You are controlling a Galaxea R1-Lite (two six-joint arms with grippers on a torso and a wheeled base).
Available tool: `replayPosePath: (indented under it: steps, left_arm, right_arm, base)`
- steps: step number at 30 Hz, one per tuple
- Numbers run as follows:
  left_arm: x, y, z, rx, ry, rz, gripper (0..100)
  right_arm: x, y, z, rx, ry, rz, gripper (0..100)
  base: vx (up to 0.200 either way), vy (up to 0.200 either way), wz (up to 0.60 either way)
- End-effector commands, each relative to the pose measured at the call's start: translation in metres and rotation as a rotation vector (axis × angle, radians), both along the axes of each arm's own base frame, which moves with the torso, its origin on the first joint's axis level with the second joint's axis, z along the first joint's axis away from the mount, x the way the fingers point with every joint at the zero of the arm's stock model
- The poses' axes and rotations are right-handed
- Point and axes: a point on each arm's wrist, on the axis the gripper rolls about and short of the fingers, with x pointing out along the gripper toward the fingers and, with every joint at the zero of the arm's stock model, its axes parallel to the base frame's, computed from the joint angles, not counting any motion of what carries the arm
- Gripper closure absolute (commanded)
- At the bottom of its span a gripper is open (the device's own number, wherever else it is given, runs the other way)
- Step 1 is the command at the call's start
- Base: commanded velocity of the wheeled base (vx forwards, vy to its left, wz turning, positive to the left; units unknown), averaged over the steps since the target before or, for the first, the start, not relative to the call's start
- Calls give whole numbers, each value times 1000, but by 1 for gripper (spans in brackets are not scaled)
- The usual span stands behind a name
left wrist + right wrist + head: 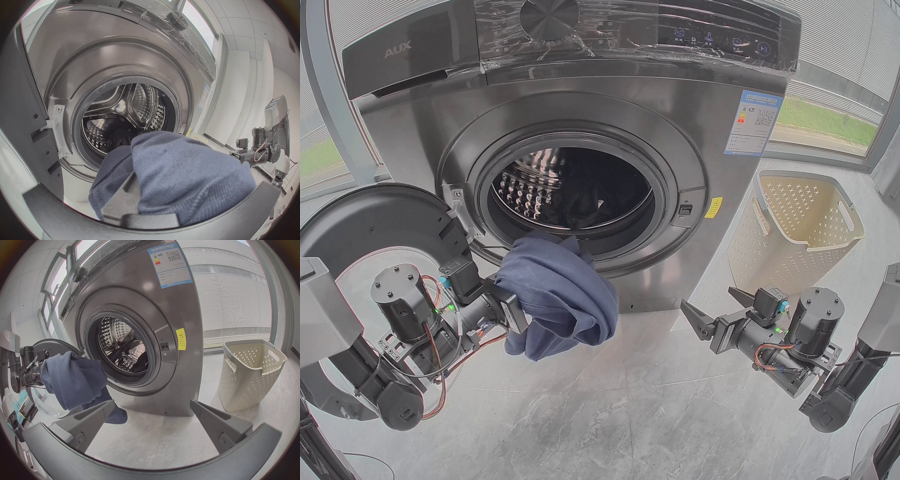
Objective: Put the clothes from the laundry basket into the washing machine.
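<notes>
Clamping a bundled navy garment point(562, 294), the left gripper point(520, 315) has its jaws closed on the cloth, which drapes over them and hangs just before the lower rim of the drum opening point(575, 187) of the washing machine point(687, 119). Inside the drum lie darker clothes point(594, 194). The door point(369, 219) stands swung wide on the robot's left. To do this step well, the arm should probably lift the bundle above the rim and carry it deep inside before letting go, so that the trailing hem neither snags on the rim nor slides out onto the floor point(650, 406). The right gripper point(715, 306) hovers spread wide and empty above the floor, near the cream laundry basket point(794, 231) standing beside the machine's right corner.
</notes>
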Motion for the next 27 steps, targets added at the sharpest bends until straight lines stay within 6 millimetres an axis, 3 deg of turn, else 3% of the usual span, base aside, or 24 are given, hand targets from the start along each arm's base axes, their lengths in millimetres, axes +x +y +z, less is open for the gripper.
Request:
replayPosePath:
  steps: [1, 11, 23, 27]
  left_arm:
    - [1, -1, -3, 5, 7, -1, 100]
    - [0, -1, -5, 21, 9, 0, 100]
    - [0, -2, -6, 23, 11, 0, 100]
    - [1, -2, -6, 23, 10, 0, 100]
  right_arm:
    - [0, 0, 0, 0, 1, 0, 0]
    - [-2, 4, 0, 0, 1, 15, 0]
    - [-5, 8, 0, -1, 0, 34, 0]
    - [-6, 9, -1, -1, 2, 35, 0]
  base:
    - [200, 0, 0]
    - [20, 0, 0]
    - [200, 0, 0]
    - [0, 0, 0]
